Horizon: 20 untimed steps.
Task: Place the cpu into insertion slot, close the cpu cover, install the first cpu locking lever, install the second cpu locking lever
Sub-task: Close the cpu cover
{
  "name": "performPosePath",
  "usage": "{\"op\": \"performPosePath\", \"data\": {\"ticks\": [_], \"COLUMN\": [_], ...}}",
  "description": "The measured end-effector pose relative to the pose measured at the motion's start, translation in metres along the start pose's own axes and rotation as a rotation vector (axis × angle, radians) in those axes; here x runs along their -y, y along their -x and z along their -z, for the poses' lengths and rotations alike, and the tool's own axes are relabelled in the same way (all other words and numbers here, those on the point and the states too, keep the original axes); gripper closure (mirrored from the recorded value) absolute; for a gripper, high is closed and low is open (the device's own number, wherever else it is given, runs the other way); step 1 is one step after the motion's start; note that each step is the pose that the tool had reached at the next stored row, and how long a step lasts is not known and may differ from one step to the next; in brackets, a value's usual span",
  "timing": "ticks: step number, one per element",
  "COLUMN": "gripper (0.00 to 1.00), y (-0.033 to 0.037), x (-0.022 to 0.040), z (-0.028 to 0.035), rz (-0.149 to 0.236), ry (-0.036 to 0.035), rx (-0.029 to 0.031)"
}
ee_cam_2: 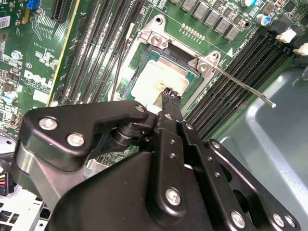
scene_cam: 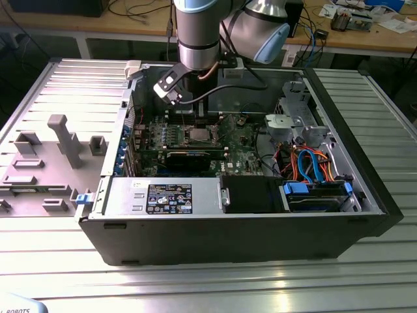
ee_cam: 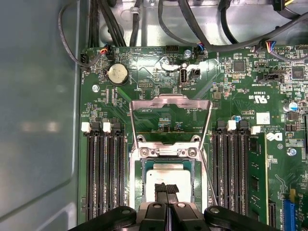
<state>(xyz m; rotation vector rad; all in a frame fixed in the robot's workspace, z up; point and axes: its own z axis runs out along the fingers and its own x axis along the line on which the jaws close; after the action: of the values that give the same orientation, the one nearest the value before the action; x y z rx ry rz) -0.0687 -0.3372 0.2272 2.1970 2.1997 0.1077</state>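
The cpu (ee_cam: 168, 174) lies flat in the insertion slot (ee_cam: 136, 180) on the green board, its silver top (ee_cam_2: 153, 79) showing in both wrist views. My gripper (ee_cam: 166, 188) hangs just over the chip's near edge, its black fingers pressed together and holding nothing; whether they touch the chip I cannot tell. The cpu cover (ee_cam: 171, 100) stands swung open behind the slot. A thin locking lever (ee_cam_2: 240, 87) sticks out unlatched beside the socket, also seen as a rod (ee_cam: 208, 175). In the exterior view the arm reaches down into the case over the socket (scene_cam: 197, 135).
Black memory slots (ee_cam: 103, 173) flank the socket on both sides. Cables (ee_cam: 110, 24) run along the case wall behind the board. A black card (scene_cam: 189, 156), a power supply (scene_cam: 166, 195) and drive bays with blue and orange cables (scene_cam: 313, 163) fill the open case.
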Motion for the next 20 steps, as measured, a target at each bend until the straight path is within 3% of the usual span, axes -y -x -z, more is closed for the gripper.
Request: {"op": "performPosePath", "data": {"ticks": [20], "gripper": [0.89], "y": [-0.0001], "x": [-0.0004], "z": [0.0055], "rz": [0.0], "ry": [0.0], "rx": [0.0]}}
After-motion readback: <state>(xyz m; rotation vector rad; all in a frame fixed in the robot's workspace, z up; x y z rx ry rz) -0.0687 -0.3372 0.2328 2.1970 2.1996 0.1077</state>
